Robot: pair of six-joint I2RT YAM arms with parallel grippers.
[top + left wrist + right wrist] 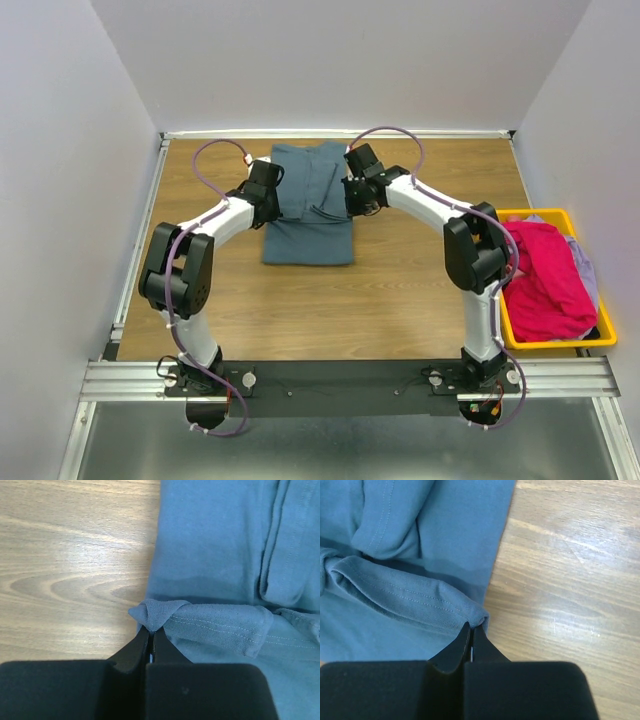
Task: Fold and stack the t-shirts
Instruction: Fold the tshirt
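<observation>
A slate blue-grey t-shirt (pixel 309 205) lies partly folded at the table's far middle. My left gripper (pixel 268 200) is shut on a bunched corner of the shirt's hem at its left edge (pixel 155 612). My right gripper (pixel 352 198) is shut on the hem's other corner at the right edge (pixel 476 617). The stitched hem runs between both grippers over the shirt's body. A magenta-pink t-shirt (pixel 545 280) lies heaped in the yellow bin, with pale grey-blue cloth (pixel 585 265) under it.
The yellow plastic bin (pixel 560 343) sits at the table's right edge beside the right arm. White walls close the table at the back and both sides. Bare wood tabletop (pixel 330 310) lies between the shirt and the arm bases.
</observation>
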